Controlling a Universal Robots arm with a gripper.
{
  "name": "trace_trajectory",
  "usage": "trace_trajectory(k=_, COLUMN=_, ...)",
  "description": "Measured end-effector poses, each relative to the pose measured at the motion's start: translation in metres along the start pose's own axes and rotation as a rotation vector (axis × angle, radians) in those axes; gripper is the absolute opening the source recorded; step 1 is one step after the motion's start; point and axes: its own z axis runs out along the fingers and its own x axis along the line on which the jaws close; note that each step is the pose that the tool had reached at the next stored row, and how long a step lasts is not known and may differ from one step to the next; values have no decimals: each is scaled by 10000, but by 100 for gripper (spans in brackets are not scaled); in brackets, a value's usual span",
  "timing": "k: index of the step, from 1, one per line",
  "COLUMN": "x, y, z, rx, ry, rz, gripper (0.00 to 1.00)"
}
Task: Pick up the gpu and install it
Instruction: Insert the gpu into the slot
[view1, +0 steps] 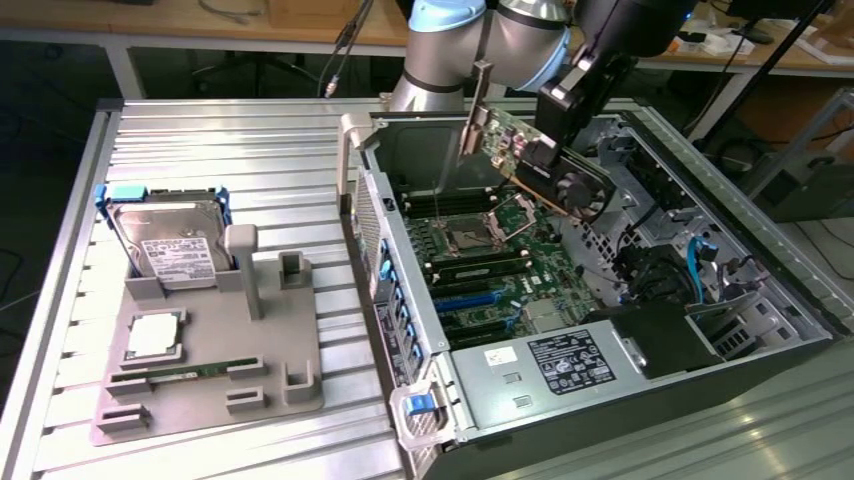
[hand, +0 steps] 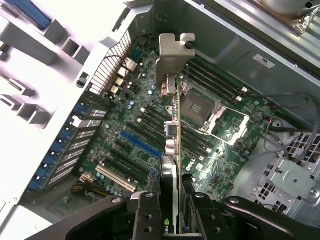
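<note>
The gpu (view1: 541, 165) hangs tilted in the air over the open computer case (view1: 747, 270). Its black fan faces the exterior view's right and its silver end bracket (view1: 474, 115) points up and to the exterior view's left. My gripper (view1: 553, 128) is shut on the card's upper edge. In the wrist view the gpu (hand: 172, 130) shows edge-on between my gripper's (hand: 172, 220) dark fingers (hand: 147, 215), with the bracket (hand: 172, 55) at its far end. The motherboard (hand: 125, 150) and its blue slot (hand: 140, 144) lie below the card, and the card is clear of them.
A grey fixture tray (view1: 267, 400) at the exterior view's left holds a hard drive (view1: 167, 250), a square chip (view1: 154, 335) and a green memory stick (view1: 180, 375). Inside the case sit a power supply (view1: 561, 365), the CPU socket (view1: 470, 235) and cables (view1: 694, 270).
</note>
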Motion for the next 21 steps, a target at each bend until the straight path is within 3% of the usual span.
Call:
trace_trajectory(k=14, x=0, y=0, z=0, rx=-11, ry=40, rz=-698, gripper=27)
trace_trajectory(k=21, x=0, y=0, z=0, rx=-11, ry=43, rz=-739, gripper=27)
